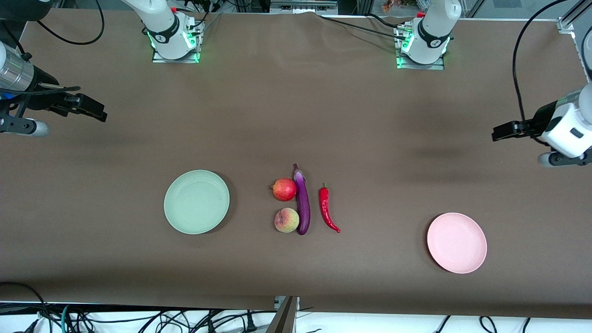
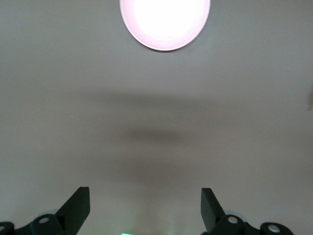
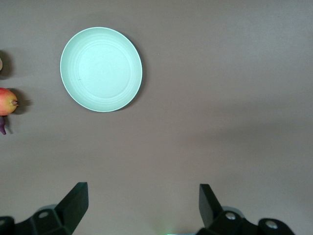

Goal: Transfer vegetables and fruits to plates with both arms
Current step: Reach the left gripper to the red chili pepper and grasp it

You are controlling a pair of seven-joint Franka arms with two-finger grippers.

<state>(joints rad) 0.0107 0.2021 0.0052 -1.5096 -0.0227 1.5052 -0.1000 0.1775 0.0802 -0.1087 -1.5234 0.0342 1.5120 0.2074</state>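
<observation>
A purple eggplant (image 1: 302, 201) lies mid-table. A red pomegranate-like fruit (image 1: 284, 189) and a yellow-pink peach (image 1: 286, 220) touch it on the side toward the right arm's end. A red chili pepper (image 1: 327, 209) lies apart on the side toward the left arm's end. The mint green plate (image 1: 196, 201) and the pink plate (image 1: 456, 242) are bare. My left gripper (image 1: 497, 132) is open over bare table at its end; the pink plate shows in its wrist view (image 2: 165, 22). My right gripper (image 1: 99, 112) is open at the other end; its wrist view shows the green plate (image 3: 101, 69) and the red fruit (image 3: 7, 101).
The brown table cover (image 1: 370, 138) is bare between the arm bases and the produce. Cables hang along the table edge nearest the front camera.
</observation>
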